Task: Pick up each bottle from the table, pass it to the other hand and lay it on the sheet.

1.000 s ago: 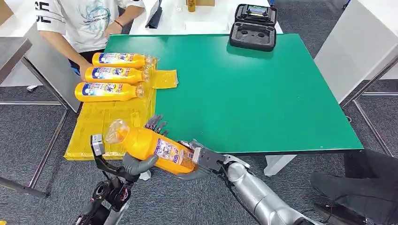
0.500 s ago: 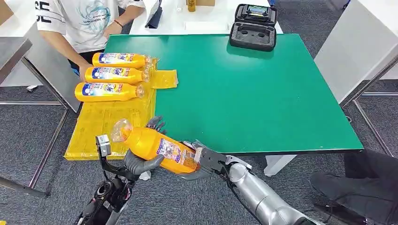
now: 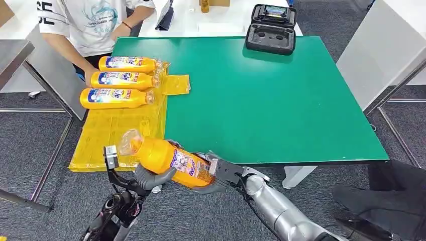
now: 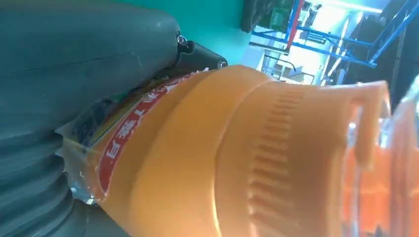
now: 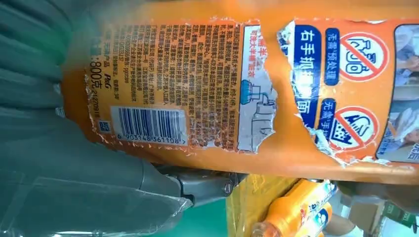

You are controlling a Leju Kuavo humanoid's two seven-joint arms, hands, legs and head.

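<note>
Both hands, left hand (image 3: 150, 176) and right hand (image 3: 213, 175), gripping one orange plastic detergent bottle (image 3: 168, 158), fingers closing around it, hovering beside the green surface (image 3: 271, 95).

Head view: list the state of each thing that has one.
Orange plastic detergent bottle: tilted, off the table, held at both ends.
Left robot hand: grips the bottle.
Right robot hand: grips the bottle's base.
Three orange bottles: lying on the yellow plastic sheet.
Black case: open.
</note>
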